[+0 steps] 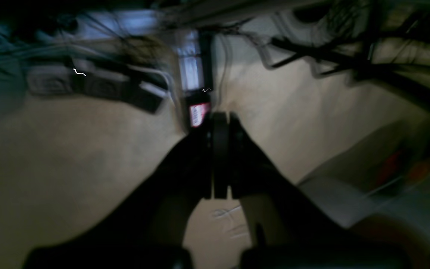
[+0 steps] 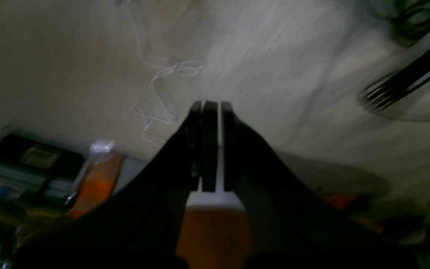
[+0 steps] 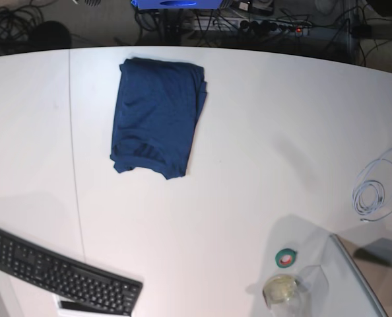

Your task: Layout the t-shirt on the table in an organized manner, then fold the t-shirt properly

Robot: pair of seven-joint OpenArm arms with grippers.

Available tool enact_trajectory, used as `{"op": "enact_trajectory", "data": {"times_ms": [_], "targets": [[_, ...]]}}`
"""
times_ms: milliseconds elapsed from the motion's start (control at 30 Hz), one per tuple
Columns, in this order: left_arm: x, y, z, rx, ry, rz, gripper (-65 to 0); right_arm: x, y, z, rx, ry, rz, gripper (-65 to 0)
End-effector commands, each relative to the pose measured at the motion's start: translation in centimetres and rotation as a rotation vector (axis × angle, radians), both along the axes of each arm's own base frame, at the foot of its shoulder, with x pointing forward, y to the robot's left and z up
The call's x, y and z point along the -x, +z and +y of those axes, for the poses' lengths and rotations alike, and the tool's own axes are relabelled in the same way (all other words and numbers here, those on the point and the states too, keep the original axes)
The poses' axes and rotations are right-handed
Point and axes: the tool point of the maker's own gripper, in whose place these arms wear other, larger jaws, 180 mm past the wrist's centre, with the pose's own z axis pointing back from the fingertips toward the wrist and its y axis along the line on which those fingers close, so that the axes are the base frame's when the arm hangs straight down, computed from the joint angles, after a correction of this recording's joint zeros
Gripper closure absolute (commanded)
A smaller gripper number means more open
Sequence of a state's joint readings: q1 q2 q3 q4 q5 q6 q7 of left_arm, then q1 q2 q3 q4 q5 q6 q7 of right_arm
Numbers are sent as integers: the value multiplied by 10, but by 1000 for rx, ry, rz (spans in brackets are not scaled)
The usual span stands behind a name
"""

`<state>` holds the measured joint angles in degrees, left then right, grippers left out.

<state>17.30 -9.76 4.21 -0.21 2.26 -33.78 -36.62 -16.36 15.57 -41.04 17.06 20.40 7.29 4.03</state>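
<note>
The navy-blue t-shirt [image 3: 158,115] lies folded into a narrow rectangle at the back of the white table [image 3: 249,165], left of centre, its neck end toward the front. Neither arm shows in the base view. In the blurred left wrist view my left gripper [image 1: 220,116] is shut with nothing between its fingers, and only pale floor and cables lie beyond it. My right gripper [image 2: 211,106] is likewise shut and empty, over a pale blurred surface. The t-shirt appears in neither wrist view.
A black keyboard [image 3: 61,277] sits at the front left corner. A green tape roll [image 3: 286,257] and a small clear cup [image 3: 280,290] stand front right, with a white cable coil [image 3: 374,191] at the right edge. A thin dark seam [image 3: 74,165] crosses the table's left side.
</note>
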Motion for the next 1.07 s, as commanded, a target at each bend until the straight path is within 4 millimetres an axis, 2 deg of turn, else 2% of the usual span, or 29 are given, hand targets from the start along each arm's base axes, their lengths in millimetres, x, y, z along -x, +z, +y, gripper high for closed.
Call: {"op": "enact_trajectory", "data": {"times_ms": [0,133,233,400,500,600,733,900,1033], "targets": [[-18,3,6,-5,34,-71,0,11,1,-2,-12,12,-5,-21],[-29,0,-2,11,5,-77,0,-8,-2,15,-86,6,-170,-26],[-36,-6,-9,20,-56,-44,0,-11,-3,26,-101,-1,-180,-26],[-55,-7,-8,20,-70,-81,0,-12,-6,61,-153,-19,-183,-26],[-47,-8,-6,15,-65,-50,0,-14,-7,73,-170,-25,-187,-26],[-41,-9,-5,13,-62,-33,0,-30,-7,87,-197,-53,-228,-24],[-40,-9,-4,6,-62,-32,0,-41,-7,86,-179,-160,-268,-24],[-39,-18,18,-151,-120,-46,0,-47,-7,71,-154,-173,-283,-24],[-21,-22,28,-245,-264,-28,0,-47,-7,64,-144,-163,-282,-26]]}}
